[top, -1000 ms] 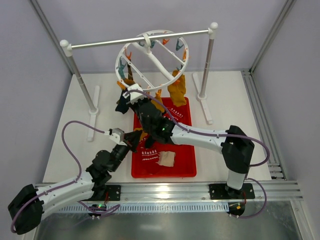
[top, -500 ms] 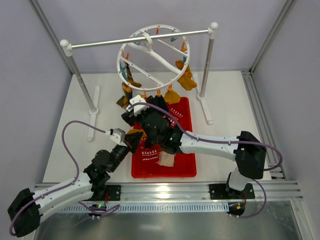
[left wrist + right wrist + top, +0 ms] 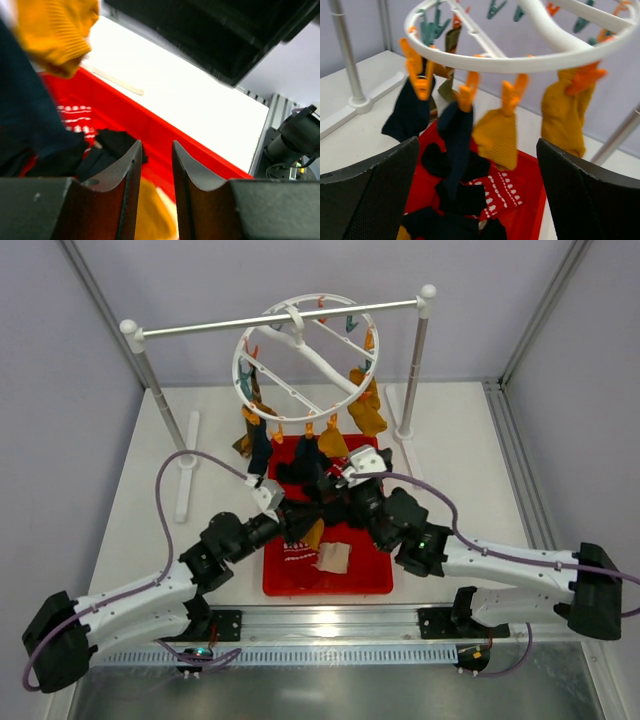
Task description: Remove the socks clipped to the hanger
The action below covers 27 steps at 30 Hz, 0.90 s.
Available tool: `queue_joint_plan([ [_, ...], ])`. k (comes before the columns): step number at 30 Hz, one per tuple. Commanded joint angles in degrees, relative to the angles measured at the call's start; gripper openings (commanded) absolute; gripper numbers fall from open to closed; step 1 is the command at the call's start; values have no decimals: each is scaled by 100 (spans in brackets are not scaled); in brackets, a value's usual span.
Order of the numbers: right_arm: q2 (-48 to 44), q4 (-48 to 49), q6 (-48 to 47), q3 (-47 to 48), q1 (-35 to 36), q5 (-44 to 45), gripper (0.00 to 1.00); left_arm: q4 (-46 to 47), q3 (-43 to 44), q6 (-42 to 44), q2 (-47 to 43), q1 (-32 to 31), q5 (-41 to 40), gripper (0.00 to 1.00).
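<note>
Top external: hanger (image 3: pixel 322 357) hooked on silver bar (image 3: pixel 200 328), at 12 o'clock from red tray (image 3: pixel 370 572). Socks (image 3: pixel 364 412) are clipped along the ring's 4-to-9 o'clock arc: two mustard, two navy, one olive-brown near 9. Loose dark socks are piled in the tray's 12 o'clock half. Patterned red sock (image 3: pixel 297 552) and beige sock (image 3: pixel 335 558) lie toward its 6 o'clock end. Both arms reach over the tray's middle, wrists close together below the hanging socks.

Left wrist: left gripper (image 3: pixel 157 160) has its jaws nearly together with a narrow slit, nothing between the tips. Mustard fabric (image 3: pixel 150 212) shows low in the slit; can't tell if it's pinched or just lying beneath. Black sock (image 3: pixel 114 144) is in the tray at 10 o'clock of the tips.

Right wrist: right gripper (image 3: pixel 477 145) has its jaws wide apart and empty, looking across at the ring. Orange clips (image 3: pixel 512 95) hold a navy sock and a mustard sock side by side, dead ahead between the fingers. A second mustard sock hangs at 2 o'clock and a second navy at 10 o'clock. Teal clips (image 3: pixel 431 27) on the far rim.
</note>
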Motion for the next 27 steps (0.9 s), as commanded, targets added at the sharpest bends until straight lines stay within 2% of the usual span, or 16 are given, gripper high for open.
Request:
queue_joint_plan([
  [1,-1050,296,544,-546,-550,29,98,84,833,-143,1249,0,760,30],
  [5,-2105,-12,1099,-1240,-1420,-411,98,259,1475,-301,2227,9,1279,28],
  [7,-2468,-135,1188,-1425,-1701,-473,99,338,1590,-354,2414,-8,1245,25],
  [11,-3154,-303,1259,-1707,-1826,-508,99,435,1581,-346,2468,-79,1043,24],
  [20,-2953,-250,1259,-1646,-1870,-526,99,321,1433,-240,2257,-167,340,24],
  [21,-2927,-241,1259,-1655,-1870,-526,99,312,1397,-223,2187,-175,226,25],
  [24,-2874,-224,1268,-1628,-1879,-543,99,207,1222,-135,1888,-193,-214,38],
  [25,-2874,-224,1268,-1637,-1888,-535,99,146,1186,-91,1818,-202,-276,46],
  [27,-2883,-224,1268,-1646,-1888,-535,99,-21,1090,-21,1580,-202,-741,53],
])
